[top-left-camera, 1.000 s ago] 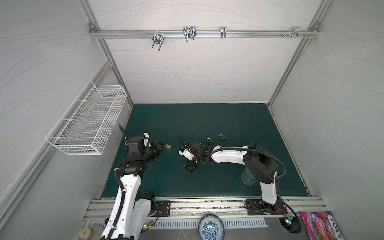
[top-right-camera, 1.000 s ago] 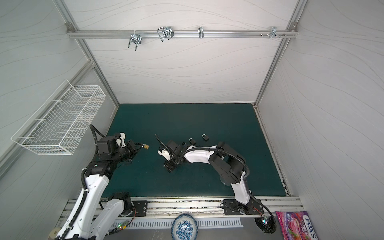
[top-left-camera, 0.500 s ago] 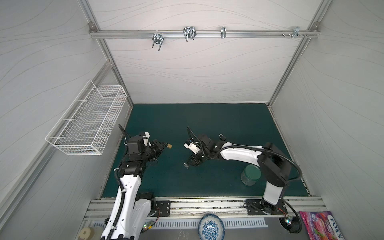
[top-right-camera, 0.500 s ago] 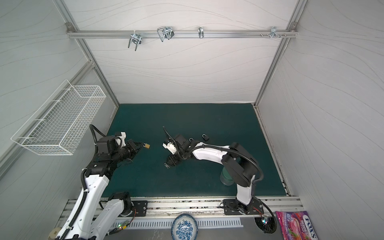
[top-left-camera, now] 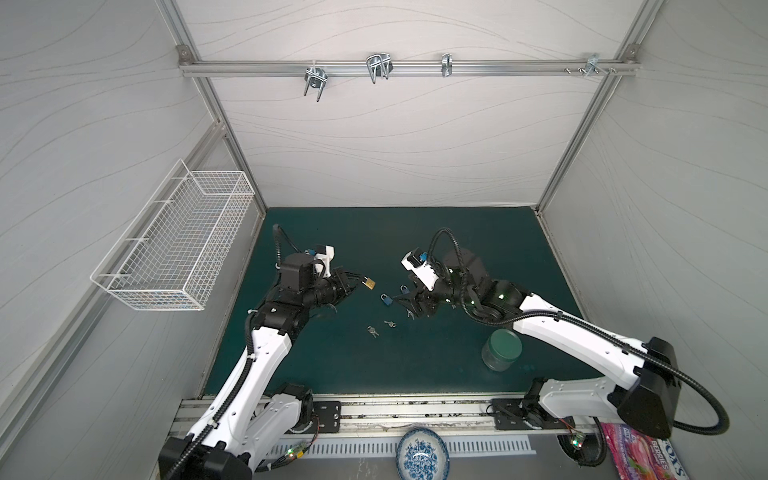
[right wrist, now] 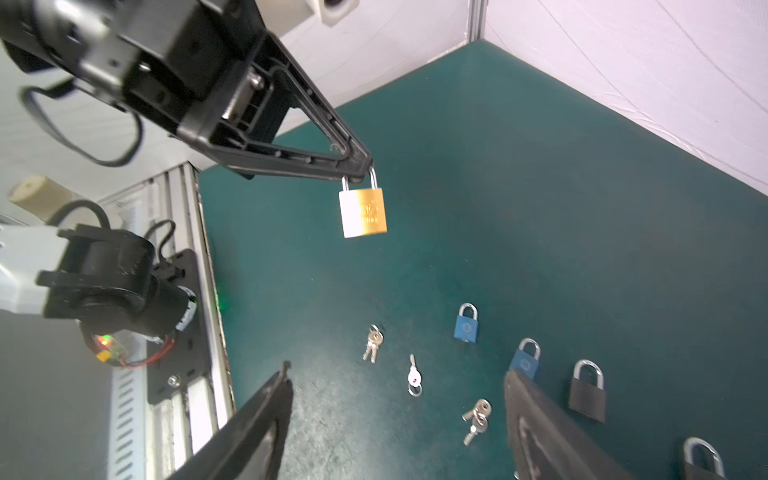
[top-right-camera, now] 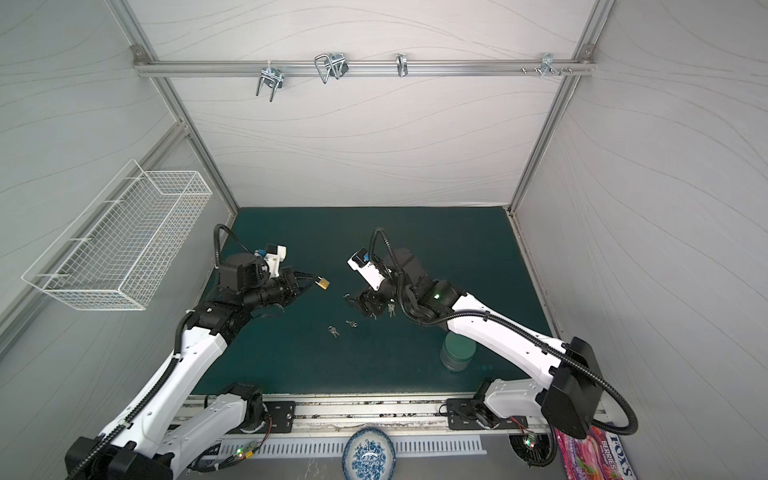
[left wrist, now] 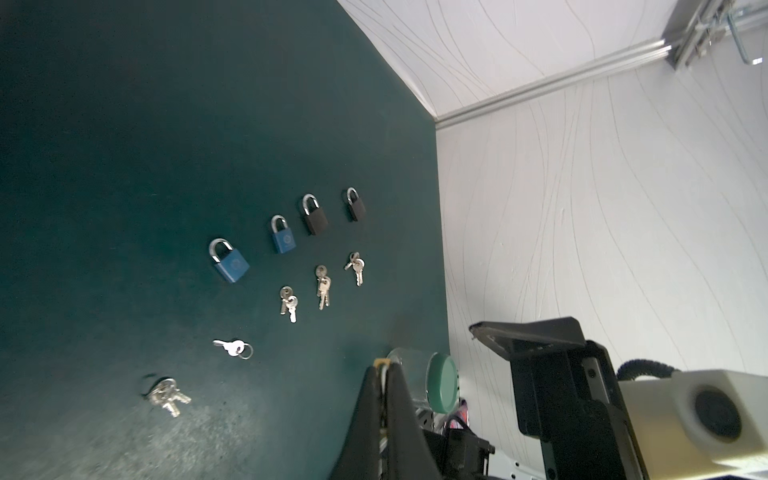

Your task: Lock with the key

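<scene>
Padlock (top-left-camera: 369,284) hangs by its shackle from my clamped left pincer (top-left-camera: 360,277); right pincer (top-left-camera: 405,306), at its three o'clock, gapes wide, empty.

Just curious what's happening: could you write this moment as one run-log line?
left gripper: shut on brass padlock by shackle, lifted | right gripper: open, empty, over keys on mat | lock step: not yet done

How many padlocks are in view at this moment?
5: one brass padlock hanging from the left gripper; two blue padlocks and two black padlocks in a row on the green mat. None apparently hidden.
</scene>
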`<state>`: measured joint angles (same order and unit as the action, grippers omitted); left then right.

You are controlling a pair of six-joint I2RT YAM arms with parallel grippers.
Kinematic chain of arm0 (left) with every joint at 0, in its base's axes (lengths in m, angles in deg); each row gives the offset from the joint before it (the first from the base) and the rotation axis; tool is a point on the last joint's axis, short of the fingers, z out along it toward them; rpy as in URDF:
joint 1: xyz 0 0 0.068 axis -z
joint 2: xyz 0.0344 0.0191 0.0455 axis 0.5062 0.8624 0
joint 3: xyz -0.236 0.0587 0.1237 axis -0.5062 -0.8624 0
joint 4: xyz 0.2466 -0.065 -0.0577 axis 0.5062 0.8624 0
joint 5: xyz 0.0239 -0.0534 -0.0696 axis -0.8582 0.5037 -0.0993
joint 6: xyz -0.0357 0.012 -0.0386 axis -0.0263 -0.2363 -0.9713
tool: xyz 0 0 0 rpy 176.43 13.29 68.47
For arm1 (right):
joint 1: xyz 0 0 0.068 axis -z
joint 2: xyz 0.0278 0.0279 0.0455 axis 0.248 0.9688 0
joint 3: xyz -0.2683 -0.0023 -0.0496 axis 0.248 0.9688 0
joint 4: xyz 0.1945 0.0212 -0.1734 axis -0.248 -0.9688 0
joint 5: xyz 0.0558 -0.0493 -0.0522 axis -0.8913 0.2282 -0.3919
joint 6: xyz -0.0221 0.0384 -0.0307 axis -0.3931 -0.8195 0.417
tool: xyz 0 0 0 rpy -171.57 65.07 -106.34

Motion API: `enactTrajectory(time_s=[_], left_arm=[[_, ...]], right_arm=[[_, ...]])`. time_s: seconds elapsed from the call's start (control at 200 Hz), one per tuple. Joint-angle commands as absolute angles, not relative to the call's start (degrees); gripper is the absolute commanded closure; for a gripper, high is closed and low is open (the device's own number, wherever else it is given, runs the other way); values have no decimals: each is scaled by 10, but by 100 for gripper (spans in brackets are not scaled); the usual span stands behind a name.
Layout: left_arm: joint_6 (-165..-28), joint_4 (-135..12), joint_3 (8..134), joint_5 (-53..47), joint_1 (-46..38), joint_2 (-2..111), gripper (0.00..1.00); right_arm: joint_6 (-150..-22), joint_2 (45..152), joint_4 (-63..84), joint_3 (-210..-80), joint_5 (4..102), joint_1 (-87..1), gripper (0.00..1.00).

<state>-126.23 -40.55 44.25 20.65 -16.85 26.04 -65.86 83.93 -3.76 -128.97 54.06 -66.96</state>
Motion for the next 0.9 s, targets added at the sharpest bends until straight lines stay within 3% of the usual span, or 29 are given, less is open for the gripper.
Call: enactTrajectory(time_s=[0.0,0.56,0.895], left_arm=[[-1276,-454,470,162,-124,278,100],[-1282,-483,499,138,-35,326,100],[-1285,-479,484,132,-22,310,100]], right_arm=[[-623,832,-90,-1304,564,-675,19],[-664,891,-54,-1330,533,-685,31],[-680,904,-36,-1330,537,-685,46]])
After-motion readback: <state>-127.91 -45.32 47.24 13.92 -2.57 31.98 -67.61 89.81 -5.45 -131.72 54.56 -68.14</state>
